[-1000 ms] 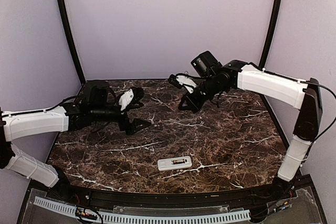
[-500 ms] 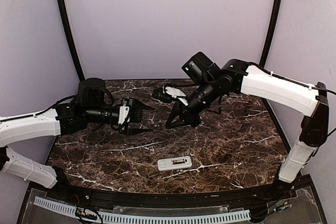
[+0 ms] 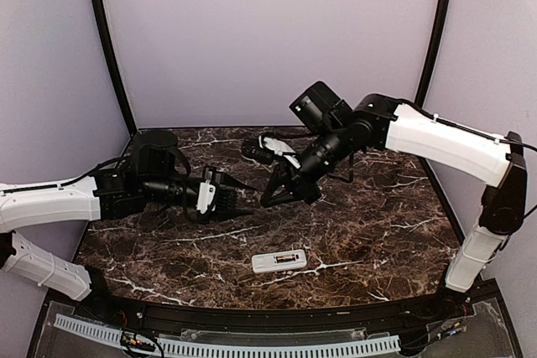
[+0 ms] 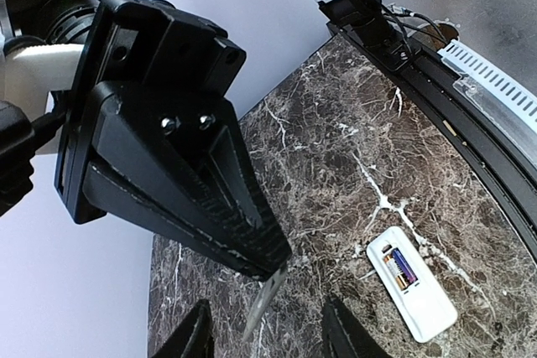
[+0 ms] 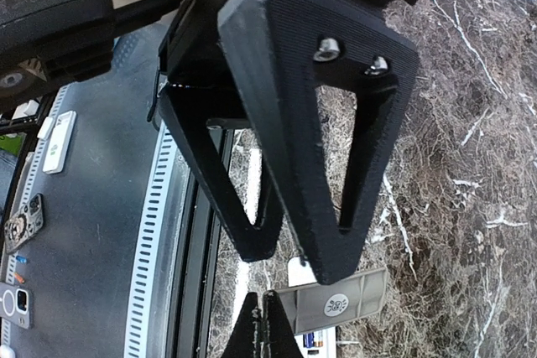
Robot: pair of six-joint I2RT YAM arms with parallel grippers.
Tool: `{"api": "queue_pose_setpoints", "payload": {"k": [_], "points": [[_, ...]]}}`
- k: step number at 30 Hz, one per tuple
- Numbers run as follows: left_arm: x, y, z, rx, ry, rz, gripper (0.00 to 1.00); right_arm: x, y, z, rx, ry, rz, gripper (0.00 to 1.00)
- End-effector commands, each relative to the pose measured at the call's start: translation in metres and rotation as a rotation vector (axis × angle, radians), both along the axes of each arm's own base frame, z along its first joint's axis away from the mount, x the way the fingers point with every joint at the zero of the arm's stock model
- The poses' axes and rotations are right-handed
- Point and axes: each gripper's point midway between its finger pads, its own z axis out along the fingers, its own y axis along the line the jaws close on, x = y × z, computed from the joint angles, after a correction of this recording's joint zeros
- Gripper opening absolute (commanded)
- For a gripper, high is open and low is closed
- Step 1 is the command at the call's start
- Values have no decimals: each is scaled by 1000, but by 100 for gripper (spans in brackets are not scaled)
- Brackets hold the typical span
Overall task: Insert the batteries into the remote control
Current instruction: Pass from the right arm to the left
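- The small white rectangular plastic remote control [image 4: 413,284] lies bay-up on the dark marble table [image 3: 377,232], with the slim dark, orange-marked batteries [image 4: 398,264] apparently seated.
- The right gripper [image 5: 263,324] pinches a flat grey cover piece [image 5: 344,301].
- The left gripper [image 4: 267,337] is partly open around it.
- Next is likely a handover, then fitting the cover.

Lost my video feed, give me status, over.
Left gripper open, right gripper shut on grey battery cover. Remote control bay-up near front edge, battery visible inside. Nothing blocking it.
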Motion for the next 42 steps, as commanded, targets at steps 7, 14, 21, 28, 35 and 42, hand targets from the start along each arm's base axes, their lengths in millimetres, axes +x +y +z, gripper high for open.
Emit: {"api": "queue_pose_setpoints", "payload": {"k": [7, 14, 21, 28, 35, 42], "points": [[4, -4, -7, 19, 23, 15, 38, -14, 4, 34, 111, -25, 46, 0], [9, -7, -3, 1, 13, 31, 36, -17, 7, 35, 131, -23, 62, 0], [10, -11, 0, -15, 0, 22, 33, -16, 11, 37, 145, -26, 67, 0], [9, -12, 8, -53, -22, 19, 6, -13, 13, 29, 126, -25, 59, 0], [7, -8, 18, -103, -19, 45, 0, -11, 14, 33, 141, -35, 46, 0], [5, 0, 12, -98, 131, 103, 0, -4, 6, 63, 208, -122, -25, 35]]}}
